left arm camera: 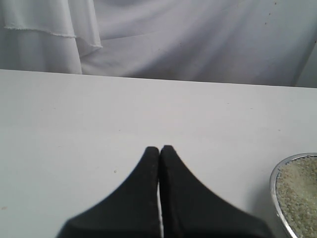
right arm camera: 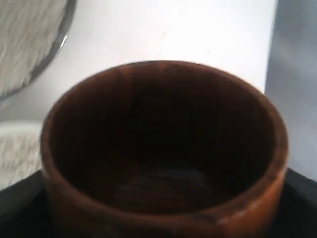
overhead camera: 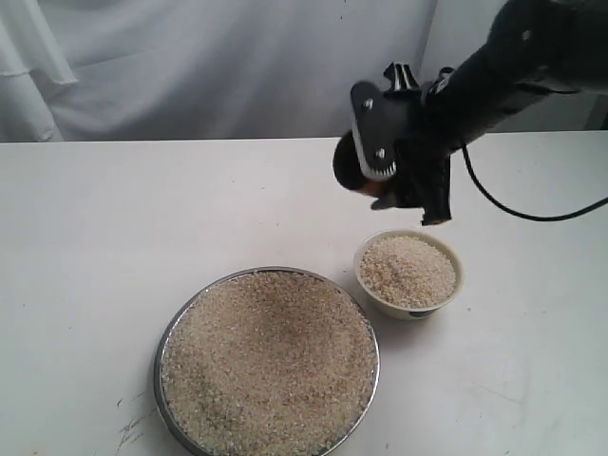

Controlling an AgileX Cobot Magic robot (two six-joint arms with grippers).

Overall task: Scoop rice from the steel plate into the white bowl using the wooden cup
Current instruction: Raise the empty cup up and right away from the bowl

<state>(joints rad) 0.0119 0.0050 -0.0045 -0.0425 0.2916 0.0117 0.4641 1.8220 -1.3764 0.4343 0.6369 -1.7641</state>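
There's the right gripper clamped around the small reddish-brown wooden cup, tipped sideways in the air over the far edge of the little cream-white bowl. The cup looks empty, the bowl heaped with off-white rice, so the pour seems done. Next, probably: pull up and away, cup held clear of the table. The left gripper is pinched closed over the tabletop.

I've got the right claw holding the wooden cup tipped sideways above the counter, behind the white bowl. The bowl is full of rice and stands just beside the heaped steel plate.
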